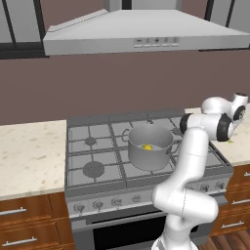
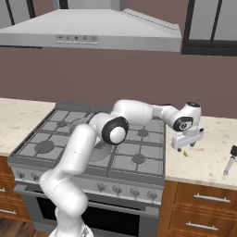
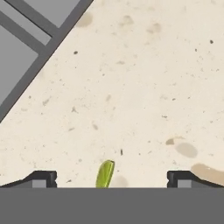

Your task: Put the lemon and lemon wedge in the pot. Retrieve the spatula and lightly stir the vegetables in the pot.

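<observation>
The grey pot (image 1: pixel 150 149) stands in the middle of the stove, and the yellow lemon (image 1: pixel 147 147) lies inside it. On the pale counter right of the stove lies the lemon wedge (image 2: pixel 185 152), a thin yellow-green sliver (image 3: pixel 105 173). My gripper (image 2: pixel 187 145) hangs just above it, pointing down and open. In the hand view the wedge sits between the two dark fingertips (image 3: pixel 42 178), slightly left of centre, untouched. The grey-handled spatula (image 2: pixel 230 161) lies on the counter further right.
The stove (image 2: pixel 134 159) with its grey grates lies left of the gripper; its edge (image 3: pixel 30 41) crosses the hand view's upper left. A range hood (image 1: pixel 146 36) hangs overhead. The brown wall runs behind the counter (image 2: pixel 208 159).
</observation>
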